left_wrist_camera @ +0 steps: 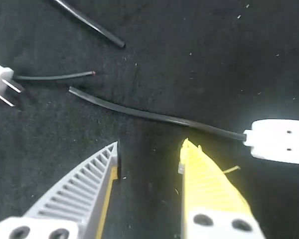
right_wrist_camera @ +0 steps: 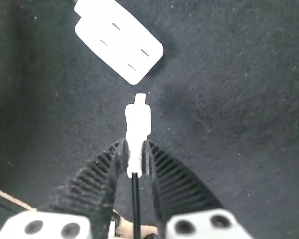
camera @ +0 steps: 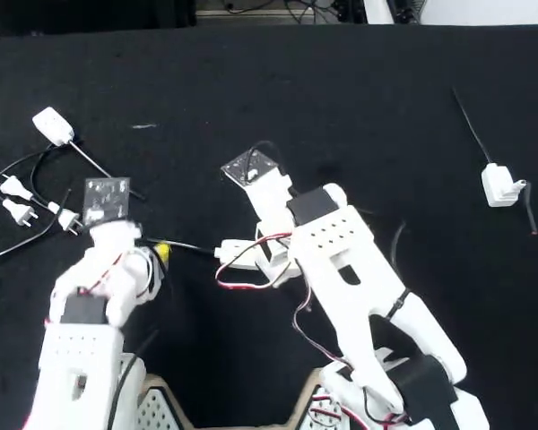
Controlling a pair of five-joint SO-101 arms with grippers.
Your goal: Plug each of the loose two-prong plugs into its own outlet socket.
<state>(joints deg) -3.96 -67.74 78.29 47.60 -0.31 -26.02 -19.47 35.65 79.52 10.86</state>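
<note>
Insertion step: the right gripper (right_wrist_camera: 134, 149) pinches a plug (right_wrist_camera: 138, 122), its prongs just short of a socket (right_wrist_camera: 117, 40). Next, align prongs with slots and push. The left gripper (left_wrist_camera: 149, 147) is spread over a cable (left_wrist_camera: 139, 113).

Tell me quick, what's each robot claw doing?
Left gripper: open, holding nothing.
Right gripper: closed on a small white plastic two-prong plug.

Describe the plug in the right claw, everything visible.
The plug is small, white and plastic-looking, with a slim waisted body. The right claw pinches its rear end between black ribbed fingers; a black cord runs back from it. Its prong end points at the white outlet, a gap short, not inserted.
</note>
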